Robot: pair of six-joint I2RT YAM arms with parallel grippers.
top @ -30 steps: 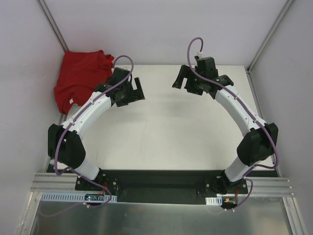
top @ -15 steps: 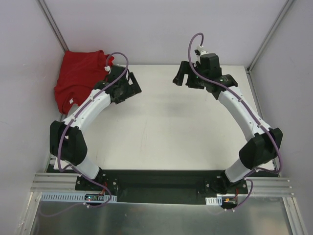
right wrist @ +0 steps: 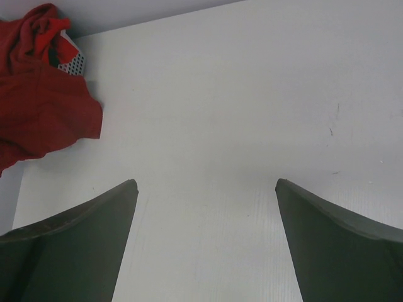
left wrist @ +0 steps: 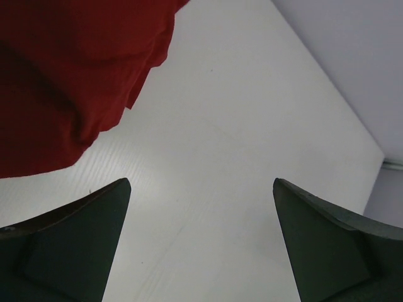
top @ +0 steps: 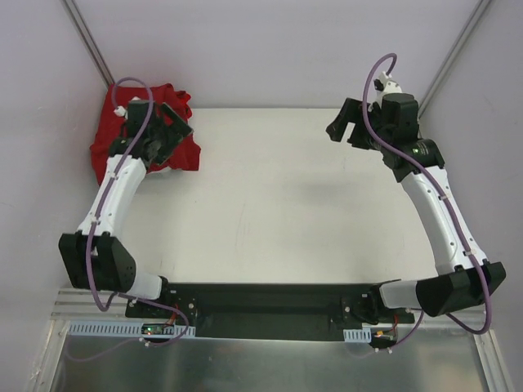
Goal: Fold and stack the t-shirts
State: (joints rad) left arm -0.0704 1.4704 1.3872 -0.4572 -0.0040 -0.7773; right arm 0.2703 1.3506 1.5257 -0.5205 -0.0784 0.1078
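Both arms have swung outward: the left gripper (top: 167, 135) hovers over the heaped red t-shirts (left wrist: 63, 82), fingers (left wrist: 75, 251) spread wide and empty, probably to pick one. Well right of that heap, the right gripper (top: 346, 126) waits, equally wide, holding nothing.

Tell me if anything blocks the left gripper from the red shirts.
Nothing visible does. The left gripper hangs open at the edge of the red shirts, with only bare table between them.

The left arm (top: 114, 192) and right arm (top: 439, 208) have white shells, black joints, dark wedge-shaped jaws and looping purple cables (top: 131, 80).
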